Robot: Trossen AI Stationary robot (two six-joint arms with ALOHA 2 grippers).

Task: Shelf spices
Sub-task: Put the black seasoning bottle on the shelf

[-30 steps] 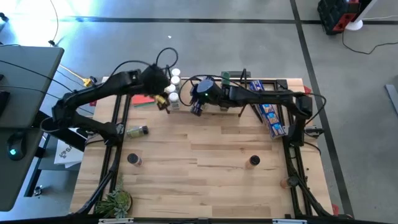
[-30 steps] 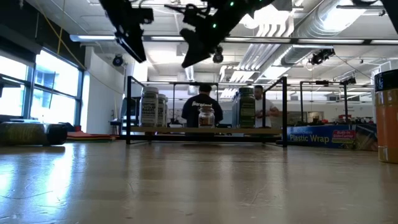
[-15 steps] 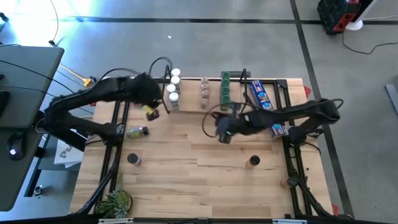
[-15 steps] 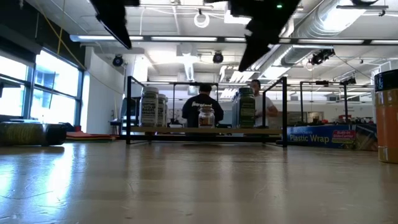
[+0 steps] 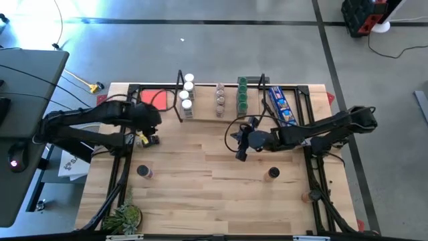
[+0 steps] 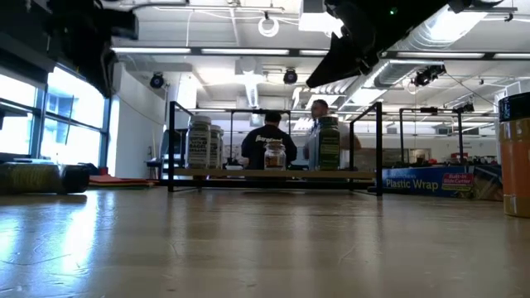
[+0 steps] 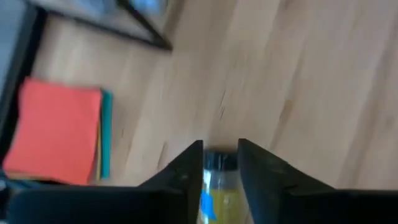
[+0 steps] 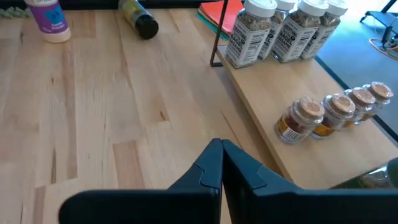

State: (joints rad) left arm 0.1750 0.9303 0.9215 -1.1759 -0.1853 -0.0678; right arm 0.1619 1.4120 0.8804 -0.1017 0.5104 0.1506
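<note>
The shelf [image 5: 204,102] stands at the table's far side, its board holding white-capped jars [image 5: 186,94], cork-topped jars [image 5: 219,99] and green-capped jars [image 5: 242,94]. A jar with yellowish contents and a black cap [image 5: 153,140] lies on its side near the left edge. My left gripper [image 7: 221,152] hangs above it, pointing steeply down, fingers a little apart and touching nothing; the jar [image 7: 217,186] shows in their gap. My right gripper [image 8: 221,149] is shut and empty, above the table's middle [image 5: 238,150], on the shelf's near side.
Two more jars stand on the table, near left [image 5: 142,171] and near right [image 5: 273,173]. A blue package [image 5: 281,107] lies right of the shelf, a red-orange card [image 5: 155,97] left of it. A plant [image 5: 124,217] sits at the near left corner.
My left gripper has drawn back from the shelf's left end toward the table's left and near side, sinking to above the lying jar. My right gripper has left the shelf's middle, going toward the near and right side and lower. The cork-topped jars it covered now show.
</note>
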